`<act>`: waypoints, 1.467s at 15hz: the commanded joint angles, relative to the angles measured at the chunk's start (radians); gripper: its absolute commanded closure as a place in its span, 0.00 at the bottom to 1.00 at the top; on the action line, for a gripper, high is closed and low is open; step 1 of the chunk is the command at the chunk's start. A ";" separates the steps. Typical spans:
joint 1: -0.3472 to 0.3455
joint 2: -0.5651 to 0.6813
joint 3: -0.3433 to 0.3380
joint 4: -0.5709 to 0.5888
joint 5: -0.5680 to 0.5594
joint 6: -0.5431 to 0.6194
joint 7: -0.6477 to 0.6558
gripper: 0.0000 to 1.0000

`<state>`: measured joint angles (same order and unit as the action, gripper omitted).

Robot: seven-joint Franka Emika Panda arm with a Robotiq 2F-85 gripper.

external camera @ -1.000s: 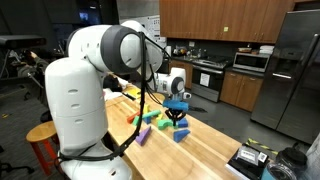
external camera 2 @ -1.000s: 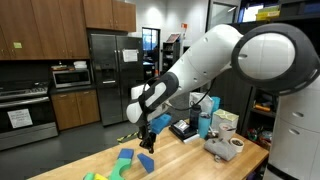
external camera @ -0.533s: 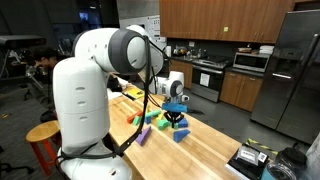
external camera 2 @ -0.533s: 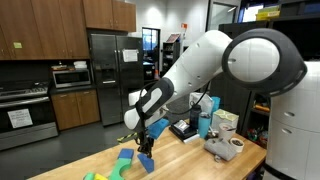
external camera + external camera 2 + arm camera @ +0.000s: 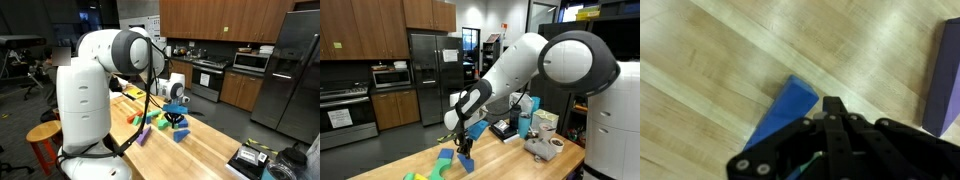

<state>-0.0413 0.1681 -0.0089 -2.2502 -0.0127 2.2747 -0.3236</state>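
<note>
My gripper (image 5: 832, 103) is shut, its two black fingers pressed together with nothing visible between them. Their tips hover above a blue block (image 5: 780, 115) that lies flat on the wooden table (image 5: 720, 60). In both exterior views the gripper (image 5: 178, 121) (image 5: 466, 148) points down, low over that blue block (image 5: 181, 135) (image 5: 467, 163). The tips do not touch the block. A purple block (image 5: 945, 70) lies at the right edge of the wrist view.
More coloured blocks lie beside the gripper: green (image 5: 158, 125), purple (image 5: 143, 136), orange (image 5: 134, 117), and green (image 5: 445, 160). A box of items (image 5: 250, 158) and mugs (image 5: 542, 147) stand at the table's end. A stool (image 5: 42, 135) stands by the robot's base.
The arm has swung a little and the gripper has dropped slightly toward the blue block. The jaws stayed shut and the blocks have not moved.
</note>
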 commanded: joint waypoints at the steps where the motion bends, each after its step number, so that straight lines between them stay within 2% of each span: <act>1: -0.015 0.021 0.006 0.006 0.031 0.023 -0.042 1.00; 22: -0.048 0.064 0.005 0.009 0.036 0.059 -0.095 1.00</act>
<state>-0.0742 0.2227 -0.0089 -2.2457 0.0021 2.3217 -0.3882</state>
